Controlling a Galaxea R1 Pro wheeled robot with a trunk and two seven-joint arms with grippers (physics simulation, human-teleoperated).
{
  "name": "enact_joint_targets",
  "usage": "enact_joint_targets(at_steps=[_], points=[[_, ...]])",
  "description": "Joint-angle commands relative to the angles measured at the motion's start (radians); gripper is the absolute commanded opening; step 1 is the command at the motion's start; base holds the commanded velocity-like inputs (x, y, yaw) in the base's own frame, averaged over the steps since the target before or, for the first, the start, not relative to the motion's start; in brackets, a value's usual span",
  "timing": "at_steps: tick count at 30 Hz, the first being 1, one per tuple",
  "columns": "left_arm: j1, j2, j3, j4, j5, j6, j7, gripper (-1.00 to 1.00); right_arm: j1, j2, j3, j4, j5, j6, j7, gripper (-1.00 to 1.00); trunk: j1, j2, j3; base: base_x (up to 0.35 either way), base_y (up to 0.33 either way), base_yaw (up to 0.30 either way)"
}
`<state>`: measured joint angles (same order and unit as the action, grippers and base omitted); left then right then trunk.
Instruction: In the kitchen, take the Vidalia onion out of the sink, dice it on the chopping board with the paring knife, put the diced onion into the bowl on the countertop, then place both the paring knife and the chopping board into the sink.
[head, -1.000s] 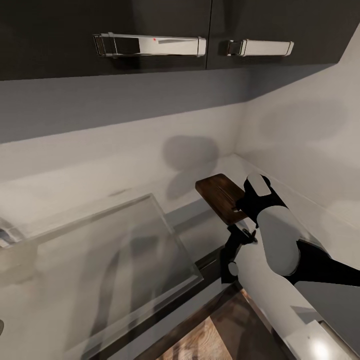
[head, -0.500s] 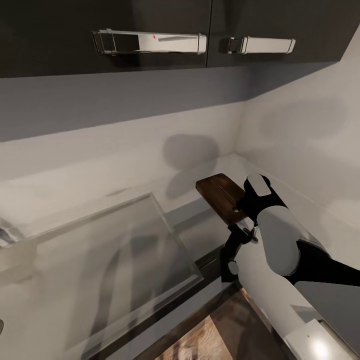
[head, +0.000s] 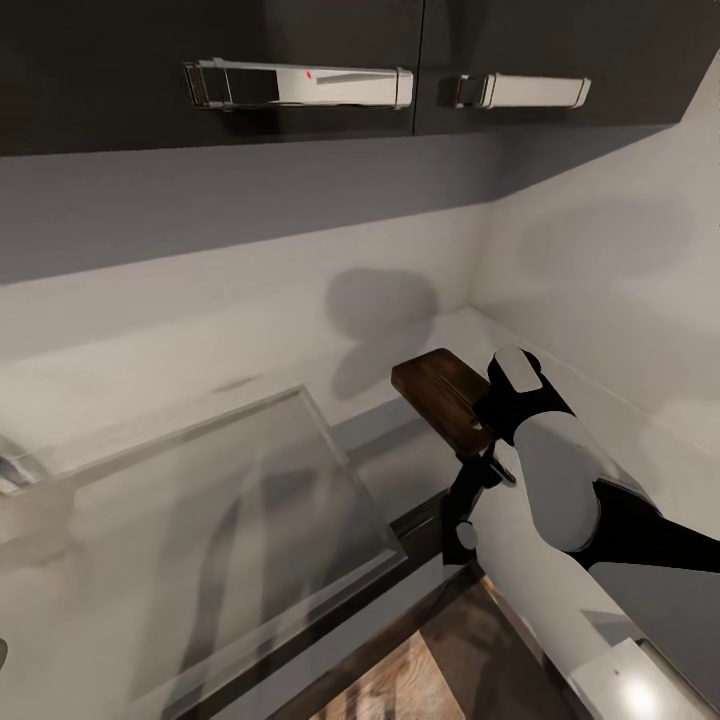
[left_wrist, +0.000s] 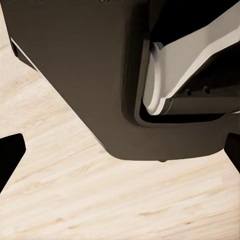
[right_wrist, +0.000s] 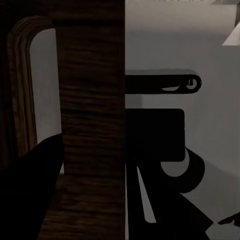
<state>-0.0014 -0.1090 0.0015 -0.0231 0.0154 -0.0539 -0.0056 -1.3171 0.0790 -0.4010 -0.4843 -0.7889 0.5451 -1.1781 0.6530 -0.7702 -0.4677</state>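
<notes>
Gripping the chopping board (head: 443, 395) at its slot-handle end, the right gripper (right_wrist: 75, 165) has its fingers (right_wrist: 30, 185) closed against the wood, holding it lifted above the countertop (head: 200, 360) near the corner, right of the sink (head: 200, 520). One board and one sink are in sight. I judge the board stiff, fairly heavy and smooth, so the handle end is the sound hold; the left gripper's (left_wrist: 120, 165) dark fingertips (left_wrist: 10, 155) sit apart over pale floor.
</notes>
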Motion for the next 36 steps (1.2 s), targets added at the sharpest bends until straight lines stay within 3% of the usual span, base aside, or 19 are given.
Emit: enact_joint_targets(at_steps=[1, 23, 36], points=[[0.0, 0.0, 0.0, 0.0, 0.002, -0.003, -0.001, 1.0, -0.001, 0.001, -0.004, -0.002, -0.001, 0.007, -0.005, -1.0, 0.0, -0.001, 0.0, 0.0, 0.0, 0.0], [0.0, 0.005, 0.001, 0.0, 0.003, -0.007, -0.001, 1.0, -0.001, 0.001, -0.003, -0.002, -0.001, 0.009, -0.005, -1.0, 0.0, -0.001, 0.034, -0.002, 0.0, 0.0], [0.0, 0.005, 0.0, 0.0, 0.002, -0.007, -0.001, 1.0, -0.001, 0.001, -0.004, -0.002, -0.001, 0.01, -0.005, -1.0, 0.0, -0.001, 0.055, -0.272, 0.0, 0.0]])
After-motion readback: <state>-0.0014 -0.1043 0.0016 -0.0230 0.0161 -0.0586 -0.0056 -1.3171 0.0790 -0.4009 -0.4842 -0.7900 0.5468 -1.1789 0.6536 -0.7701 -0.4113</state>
